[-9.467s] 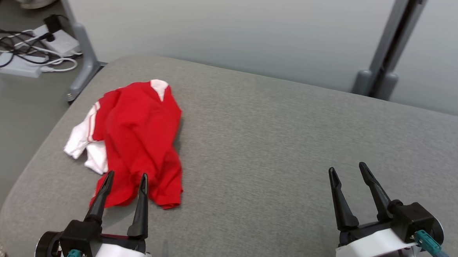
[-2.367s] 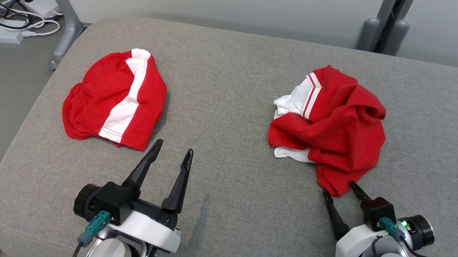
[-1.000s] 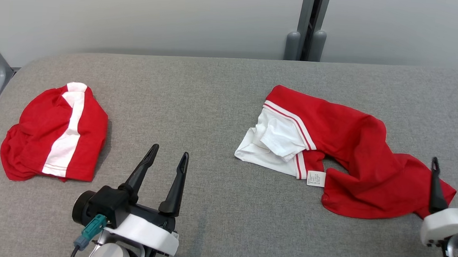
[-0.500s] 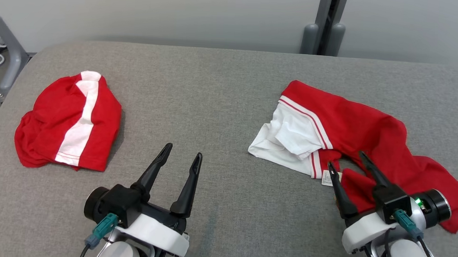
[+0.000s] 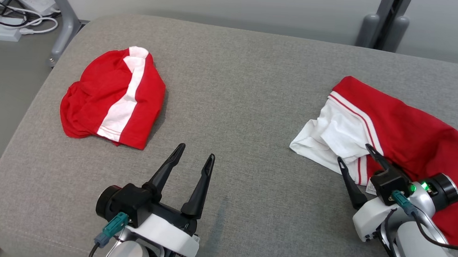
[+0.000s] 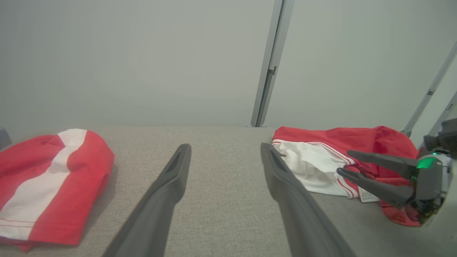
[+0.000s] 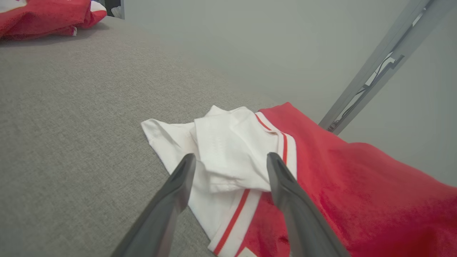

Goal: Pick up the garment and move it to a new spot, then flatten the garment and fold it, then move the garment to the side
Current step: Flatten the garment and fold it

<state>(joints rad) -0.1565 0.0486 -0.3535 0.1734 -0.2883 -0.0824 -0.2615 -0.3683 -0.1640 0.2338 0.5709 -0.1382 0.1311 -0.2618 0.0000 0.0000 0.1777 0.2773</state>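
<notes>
The garment (image 5: 409,138), red with a white sleeve and red-striped trim, lies stretched out on the right side of the grey cushion (image 5: 253,106). It also appears in the left wrist view (image 6: 321,157) and the right wrist view (image 7: 339,178). My right gripper (image 5: 353,153) stands open at the garment's near edge. Its fingers straddle the white sleeve (image 7: 228,142) and the striped band, with nothing gripped (image 7: 231,156). My left gripper (image 5: 197,150) is open over bare cushion in the middle, apart from any cloth (image 6: 225,146). The right gripper (image 6: 344,162) shows at the right of the left wrist view.
A second red garment with a white stripe (image 5: 113,95) lies bundled on the cushion's left part (image 6: 53,185). Cables and power strips (image 5: 11,15) lie on the floor beyond the left edge, beside a grey frame leg (image 5: 62,22). Another post (image 5: 383,27) rises behind.
The head camera has swung left, shifting the scene to the right. My right gripper has moved lower near the garment's white sleeve. The left gripper has stayed open but shifted.
</notes>
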